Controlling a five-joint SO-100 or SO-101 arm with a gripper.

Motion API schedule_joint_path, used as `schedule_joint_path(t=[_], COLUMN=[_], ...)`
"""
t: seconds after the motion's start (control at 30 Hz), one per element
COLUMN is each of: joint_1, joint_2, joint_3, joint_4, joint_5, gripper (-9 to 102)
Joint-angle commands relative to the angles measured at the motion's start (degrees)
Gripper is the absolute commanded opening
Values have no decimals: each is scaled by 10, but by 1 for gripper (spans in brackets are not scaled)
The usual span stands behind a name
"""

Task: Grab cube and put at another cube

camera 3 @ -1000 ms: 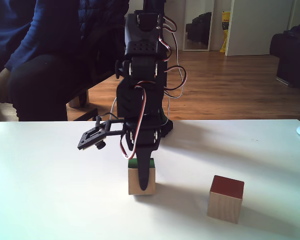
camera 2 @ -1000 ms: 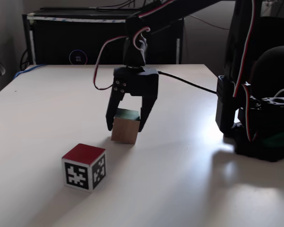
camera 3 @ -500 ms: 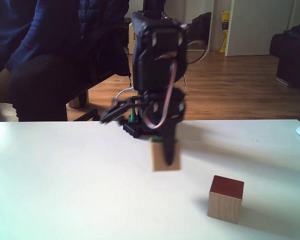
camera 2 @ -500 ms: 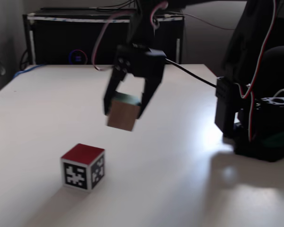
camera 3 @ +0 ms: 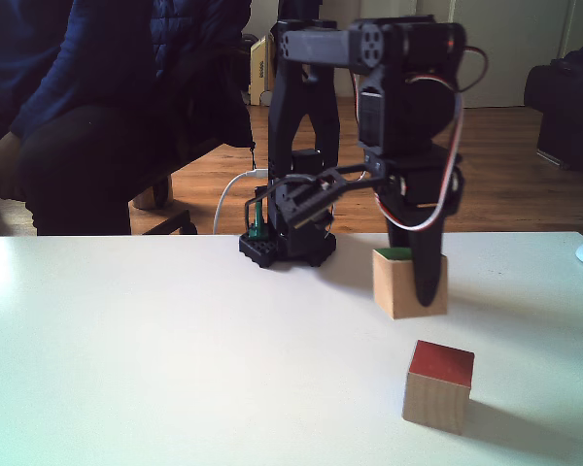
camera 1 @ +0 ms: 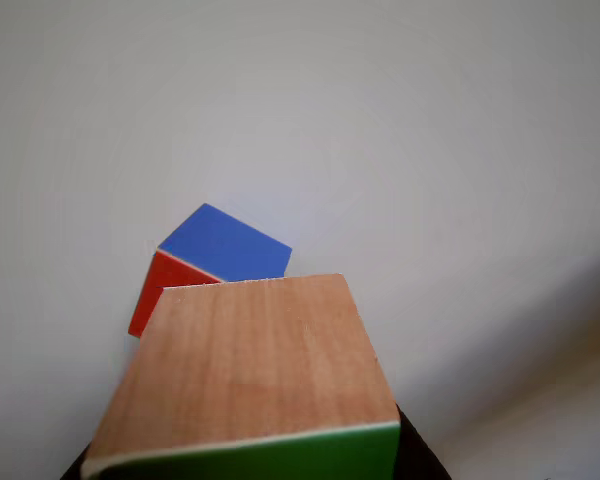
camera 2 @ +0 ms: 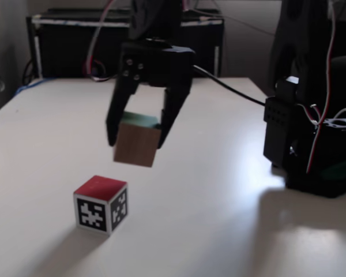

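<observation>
1. The claw (camera 2: 135, 137) was clenched on the cube (camera 2: 136, 142), one finger on each side, and held it in the air above the counter (camera 2: 207, 219).
2. In a fixed view the cube (camera 3: 408, 282) hung above and slightly behind the other cube (camera 3: 439, 385), the two apart. In the other view, the wooden face of the cube (camera 1: 250, 365) overlapped part of the other cube (camera 1: 215, 262), whose blue and red faces showed beyond it.
3. The other cube (camera 2: 101, 203) rested on the counter with its red face up and black-and-white patterned faces toward the camera.
4. The step in hand was judged to be the carry toward the other cube. To do it well, the grip should stay firm and the cube level, since it appeared tilted in the claw; the descent should be slow and should end beside or on the other cube without knocking it.
5. The arm's base (camera 3: 287, 243) stood on the counter behind the cubes, with cables (camera 2: 228, 98) trailing from it. A seated person (camera 3: 87, 107) was beyond the counter's far edge.
6. Nothing lay between the two cubes; the cables hung well apart from them.
</observation>
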Motion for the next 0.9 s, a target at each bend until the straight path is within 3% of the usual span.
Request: schedule_joint_path(t=[0.0, 0.87], joint_1=[-8, -10], joint_2=[-33, -279], joint_3=[-91, -378], joint_4=[19, 111], joint_5=[8, 35], gripper=[19, 20])
